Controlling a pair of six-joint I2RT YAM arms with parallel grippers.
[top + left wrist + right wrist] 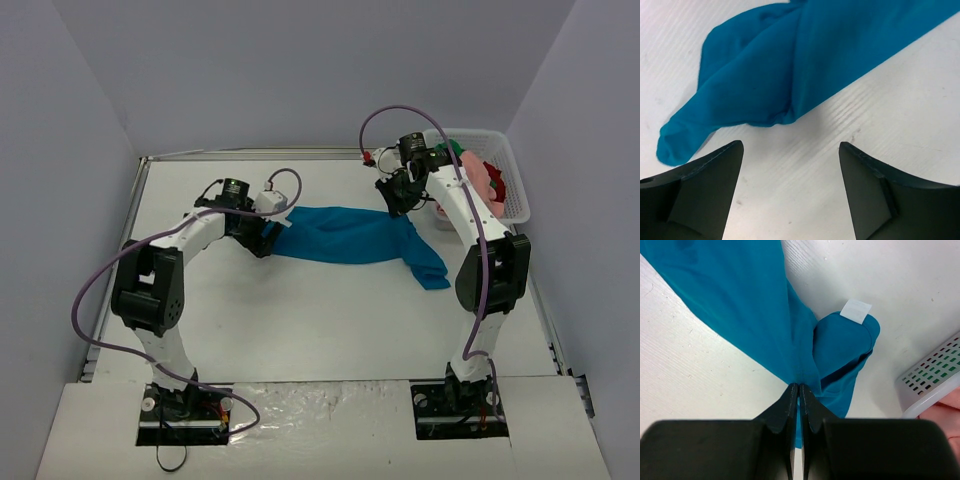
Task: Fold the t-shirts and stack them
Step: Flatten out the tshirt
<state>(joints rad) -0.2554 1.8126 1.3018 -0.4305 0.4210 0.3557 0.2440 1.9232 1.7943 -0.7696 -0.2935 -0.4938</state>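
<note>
A teal-blue t-shirt lies stretched in a long band across the middle of the table. My right gripper is at its right end. In the right wrist view, that gripper is shut on a pinch of the teal cloth, beside a fold with a white label. My left gripper is at the shirt's left end. It stands open over bare table, a little short of the teal cloth, with nothing between its fingers. Pink, green and red t-shirts lie bunched in the basket.
A white mesh basket stands at the back right corner, close behind the right arm; its corner shows in the right wrist view. Grey walls enclose the table on three sides. Bare white table surface lies in front of the shirt.
</note>
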